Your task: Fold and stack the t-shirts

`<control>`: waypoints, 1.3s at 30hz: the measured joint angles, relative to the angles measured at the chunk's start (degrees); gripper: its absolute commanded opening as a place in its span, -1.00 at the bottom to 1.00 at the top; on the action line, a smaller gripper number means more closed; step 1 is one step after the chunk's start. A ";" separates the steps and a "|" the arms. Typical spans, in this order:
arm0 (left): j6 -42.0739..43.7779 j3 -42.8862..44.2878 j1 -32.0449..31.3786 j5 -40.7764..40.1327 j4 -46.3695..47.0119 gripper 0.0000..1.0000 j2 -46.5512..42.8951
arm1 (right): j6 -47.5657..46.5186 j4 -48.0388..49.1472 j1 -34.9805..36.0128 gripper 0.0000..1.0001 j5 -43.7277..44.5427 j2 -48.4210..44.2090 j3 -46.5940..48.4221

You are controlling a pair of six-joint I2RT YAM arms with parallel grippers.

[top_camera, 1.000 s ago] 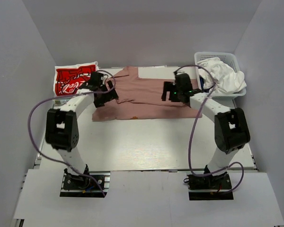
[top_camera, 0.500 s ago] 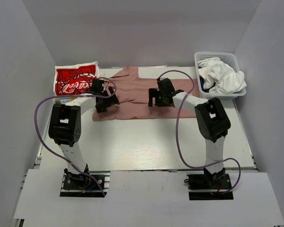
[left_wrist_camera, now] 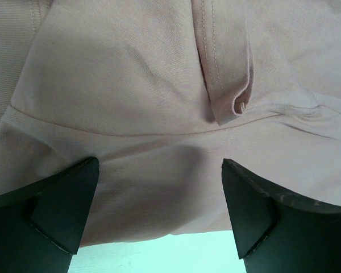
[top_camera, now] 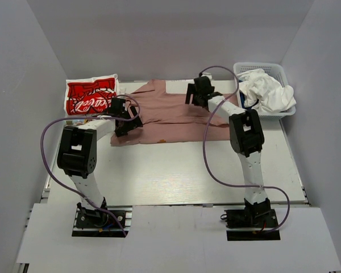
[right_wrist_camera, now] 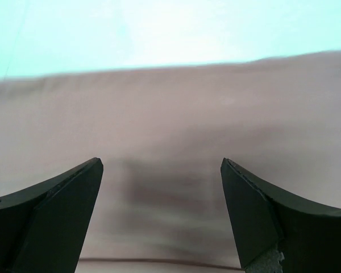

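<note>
A dusty pink t-shirt point(top_camera: 165, 116) lies partly folded across the back middle of the table. My left gripper point(top_camera: 127, 118) is open low over its left part; the left wrist view shows the pink cloth point(left_wrist_camera: 148, 85), with a folded seam, between and beyond the open gripper point(left_wrist_camera: 159, 210). My right gripper point(top_camera: 192, 95) is open over the shirt's far edge; in the right wrist view the pink cloth point(right_wrist_camera: 170, 114) fills the space around the open gripper point(right_wrist_camera: 162, 210). A folded red t-shirt point(top_camera: 91, 96) with white lettering lies at the back left. A white t-shirt point(top_camera: 270, 94) is heaped in the basket, with a bit of navy cloth point(top_camera: 248, 105).
A white mesh basket point(top_camera: 261, 67) stands at the back right corner. Grey walls close in the table on three sides. Purple cables loop from both arms over the table. The bare tabletop point(top_camera: 170, 170) lies between the shirt and the arm bases.
My right gripper has moved from the shirt's right side toward its middle and then back to the shirt's far edge. My left gripper has moved lower.
</note>
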 measured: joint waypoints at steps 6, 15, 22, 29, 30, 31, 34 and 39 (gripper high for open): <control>1.05 0.13 -0.02 0.28 -0.11 1.00 -0.02 | -1.86 1.64 -3.93 0.81 1.31 -12.28 -13.25; 1.77 0.13 -0.13 0.37 -0.44 1.00 -0.17 | -1.51 -0.70 -2.47 0.81 -1.09 -35.85 -40.65; 2.08 -0.07 -0.13 0.35 -0.59 1.00 -0.33 | -0.92 -2.43 -3.78 0.81 -1.31 -26.18 -37.18; 2.73 -0.07 -0.13 0.37 -0.92 1.00 -0.39 | 0.24 0.50 -5.33 0.81 -0.07 -20.37 -31.56; 2.78 -0.07 -0.13 0.39 -0.94 1.00 -0.42 | 0.39 0.79 -5.62 0.81 0.48 -18.60 -28.85; 2.82 -0.07 -0.13 0.39 -0.98 1.00 -0.42 | 0.63 0.17 -5.92 0.81 1.22 -16.90 -25.68; 3.19 -0.02 -0.13 0.44 -1.25 1.00 -0.44 | 1.22 0.63 -7.43 0.81 2.14 -9.09 -12.74; 3.45 0.63 -0.13 0.39 -2.54 1.00 -0.44 | 1.81 0.76 -9.03 0.81 2.71 -9.57 -13.66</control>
